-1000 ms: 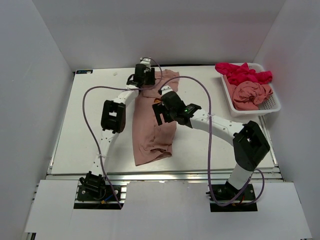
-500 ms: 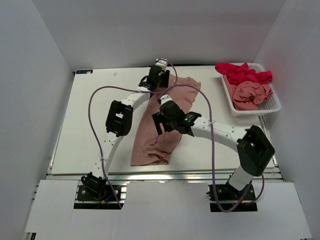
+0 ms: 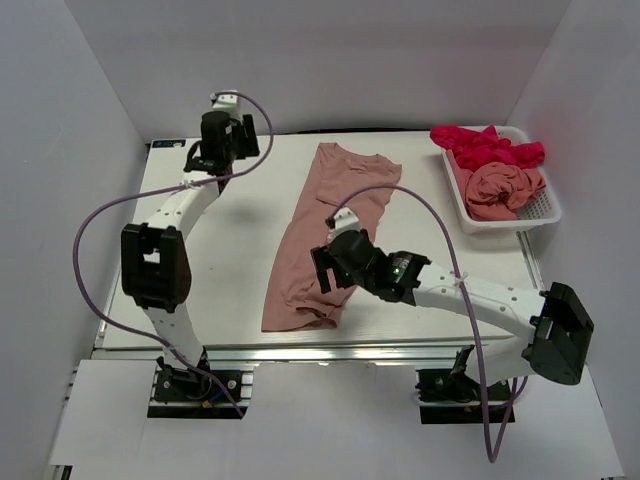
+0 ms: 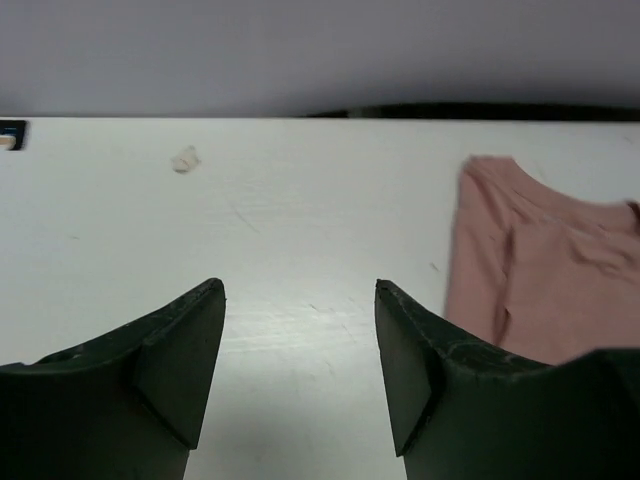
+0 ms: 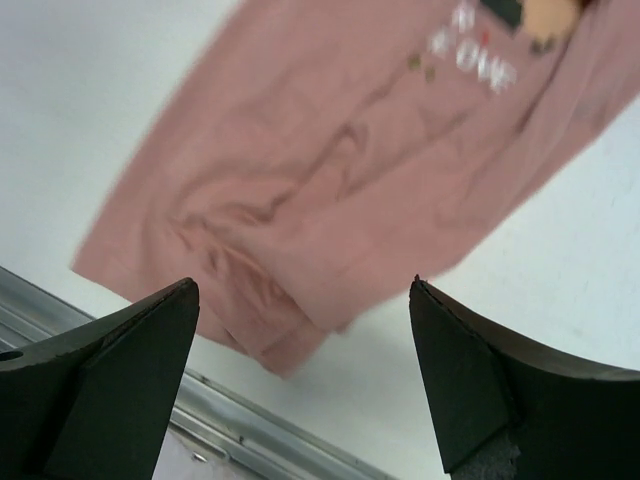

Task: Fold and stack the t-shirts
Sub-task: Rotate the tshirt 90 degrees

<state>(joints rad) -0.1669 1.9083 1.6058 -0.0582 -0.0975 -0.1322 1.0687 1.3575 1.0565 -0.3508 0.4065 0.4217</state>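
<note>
A dusty salmon-pink t-shirt (image 3: pixel 325 235) lies folded lengthwise on the white table (image 3: pixel 210 270), collar at the back and hem near the front edge. Its chest print (image 5: pixel 478 48) shows in the right wrist view. My right gripper (image 3: pixel 333 270) hovers open above the shirt's lower right edge (image 5: pixel 340 170), nothing between its fingers (image 5: pixel 305 285). Raised over the table's back left, well clear of the shirt, my left gripper (image 3: pixel 212 150) is open and empty (image 4: pixel 300 290); the shirt's collar end (image 4: pixel 540 280) sits off to its right. A magenta-red t-shirt (image 3: pixel 485 145) and another pink t-shirt (image 3: pixel 505 190) lie crumpled in the basket.
The white mesh basket (image 3: pixel 545 212) stands at the table's right back edge. White walls close in the back and both sides. The metal rail (image 5: pixel 230 420) of the front edge lies just below the shirt's hem. A small black label (image 4: pixel 10 133) marks the back left corner.
My left arm has swung away from the shirt's collar to the back left corner. The right gripper has slid toward the front along the shirt. The shirt's top now lies flat and uncovered.
</note>
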